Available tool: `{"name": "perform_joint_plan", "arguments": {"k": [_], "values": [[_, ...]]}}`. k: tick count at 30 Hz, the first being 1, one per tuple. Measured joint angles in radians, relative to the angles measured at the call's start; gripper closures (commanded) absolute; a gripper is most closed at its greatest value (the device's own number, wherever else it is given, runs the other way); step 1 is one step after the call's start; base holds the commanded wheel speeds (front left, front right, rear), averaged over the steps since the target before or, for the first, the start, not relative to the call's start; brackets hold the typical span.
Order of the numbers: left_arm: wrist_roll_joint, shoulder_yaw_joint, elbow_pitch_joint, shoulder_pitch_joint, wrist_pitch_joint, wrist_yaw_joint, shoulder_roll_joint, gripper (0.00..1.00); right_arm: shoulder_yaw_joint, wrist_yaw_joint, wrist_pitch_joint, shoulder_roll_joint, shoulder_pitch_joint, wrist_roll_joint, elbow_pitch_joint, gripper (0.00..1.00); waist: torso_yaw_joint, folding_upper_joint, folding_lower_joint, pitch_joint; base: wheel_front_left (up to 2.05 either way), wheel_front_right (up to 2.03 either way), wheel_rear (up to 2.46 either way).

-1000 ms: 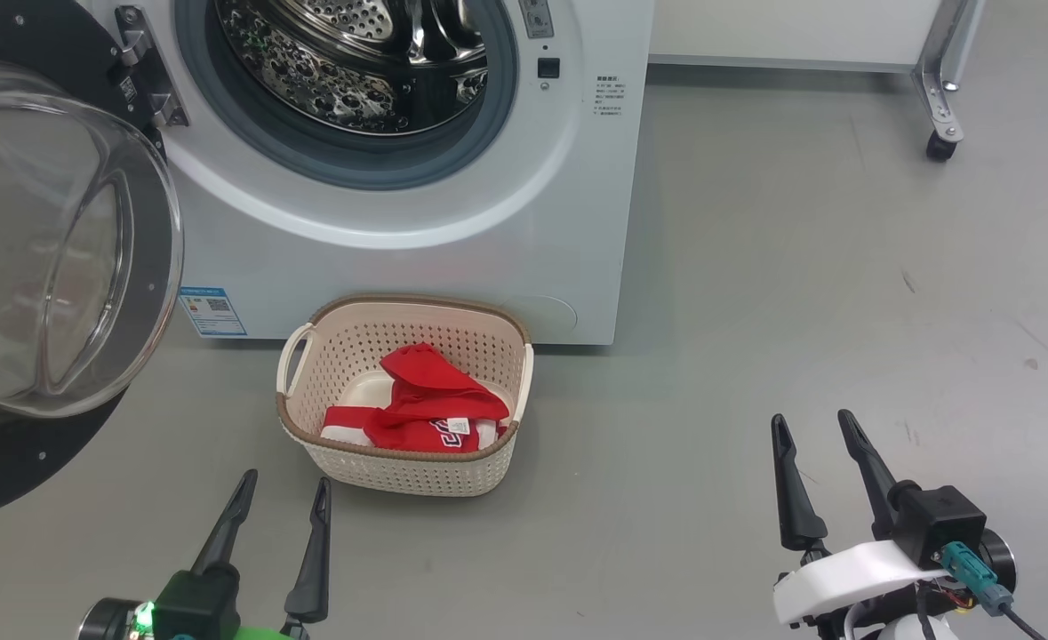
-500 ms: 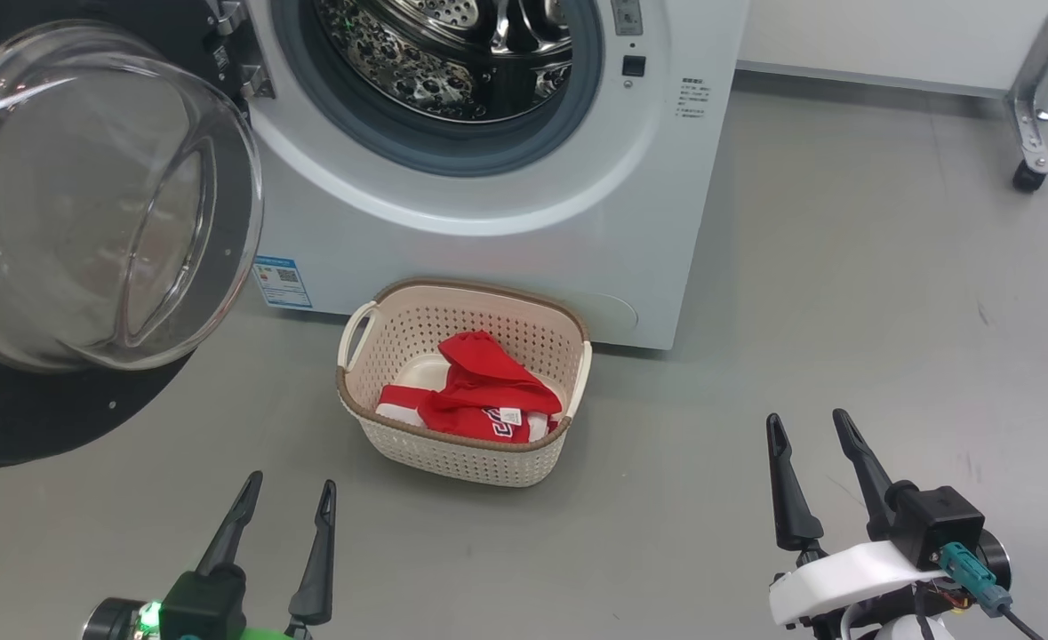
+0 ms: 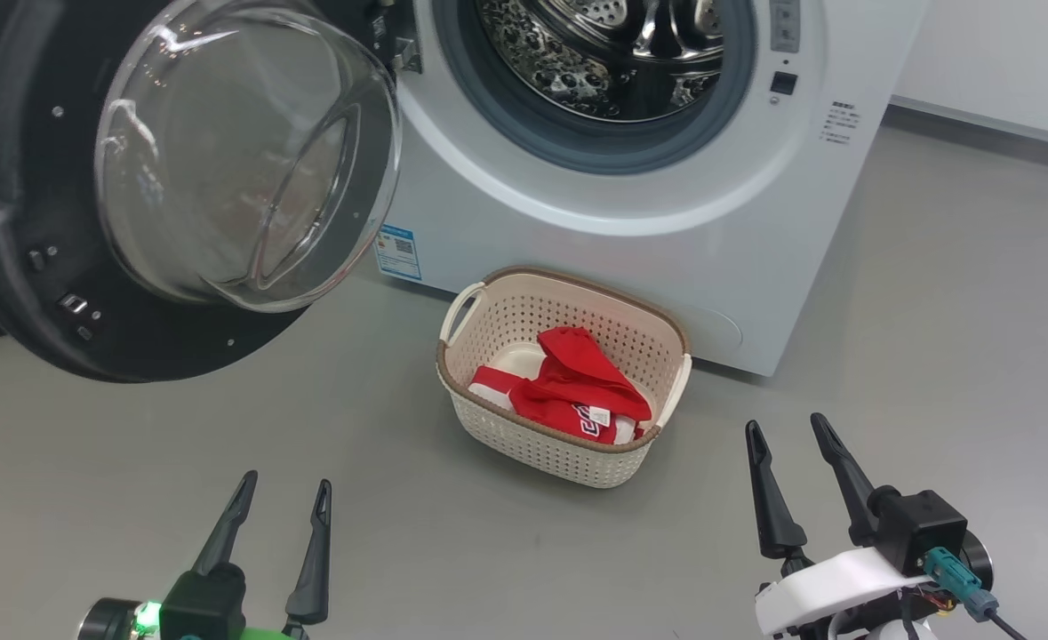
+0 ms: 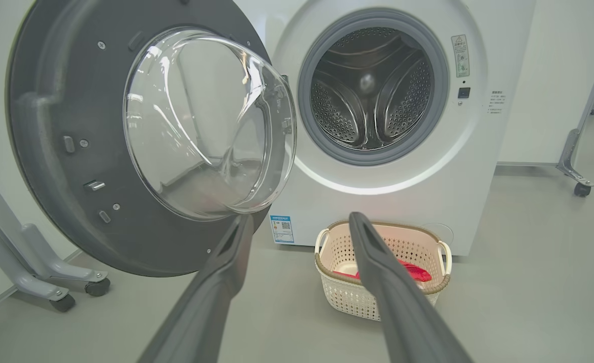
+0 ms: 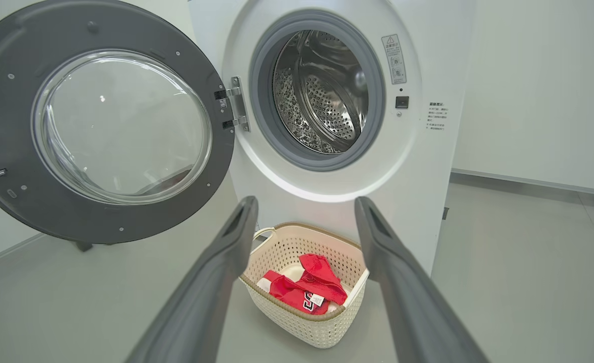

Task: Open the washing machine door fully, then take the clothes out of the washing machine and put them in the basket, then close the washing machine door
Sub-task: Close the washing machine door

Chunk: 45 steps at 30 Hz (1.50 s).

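Note:
The washing machine [image 3: 666, 204] [image 4: 417, 171] [image 5: 337, 186] stands with its steel drum bare inside. The washing machine door [image 3: 52, 222] [image 4: 60, 151] [image 5: 24, 201] hangs swung wide open to the left, glass bowl bulging out. On the floor before the machine sits the basket [image 3: 568, 444] [image 4: 347, 297] [image 5: 297, 322], and the red clothes [image 3: 577, 391] [image 4: 417, 272] [image 5: 307, 287] lie in it. My left gripper [image 3: 282, 496] is open at the lower left, short of the door. At the lower right my right gripper [image 3: 787, 432] is open, right of the basket. Neither holds anything.
Grey floor [image 3: 932, 356] spreads all around. A grey wheeled stand [image 4: 40, 272] sits left of the door, behind it. Another castor leg [image 4: 576, 176] stands far right by the white wall.
The whole head view has swung left, so machine, door and basket sit further right in it. Both grippers stay open and low.

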Motion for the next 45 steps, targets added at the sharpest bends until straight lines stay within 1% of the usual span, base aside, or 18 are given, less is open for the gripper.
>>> {"name": "perform_joint_plan", "arguments": {"k": [4,8,14,16,27,43,45], "values": [[0.004,0.004,-0.002,0.0,0.0,0.003,0.0,0.0,0.016,0.006,0.0,-0.001,0.003,0.001,-0.002,0.0,0.055,0.0,0.0,0.0,0.0,0.0,0.0],[0.004,0.037,-0.024,0.003,0.0,0.021,0.001,0.0,0.057,0.016,0.0,0.0,0.0,0.001,-0.002,0.0,0.105,0.0,0.0,0.003,0.0,0.0,0.0],[0.003,0.072,-0.053,0.03,0.0,0.05,0.001,0.0,0.1,0.034,0.0,-0.001,-0.036,-0.001,0.018,0.0,0.152,0.0,0.0,0.016,0.0,0.0,0.0],[0.002,0.081,-0.062,0.038,0.0,0.054,0.001,0.0,0.111,0.04,0.0,-0.001,-0.043,-0.001,0.027,0.0,0.158,0.0,0.0,0.019,0.0,0.0,0.0],[-0.004,0.091,-0.098,0.068,0.0,0.067,0.001,0.0,0.134,0.049,0.0,-0.002,-0.076,-0.001,0.06,0.0,0.167,0.0,0.0,0.029,0.0,0.0,0.0],[-0.007,0.1,-0.124,0.079,0.0,0.072,0.001,0.0,0.141,0.05,0.0,-0.003,-0.098,0.004,0.079,0.0,0.169,0.0,0.0,0.038,0.0,0.0,0.0],[-0.007,0.1,-0.125,0.08,0.0,0.078,0.001,0.0,0.141,0.05,0.0,-0.003,-0.099,0.007,0.082,0.0,0.168,0.0,0.0,0.037,0.0,0.0,0.0]]}}
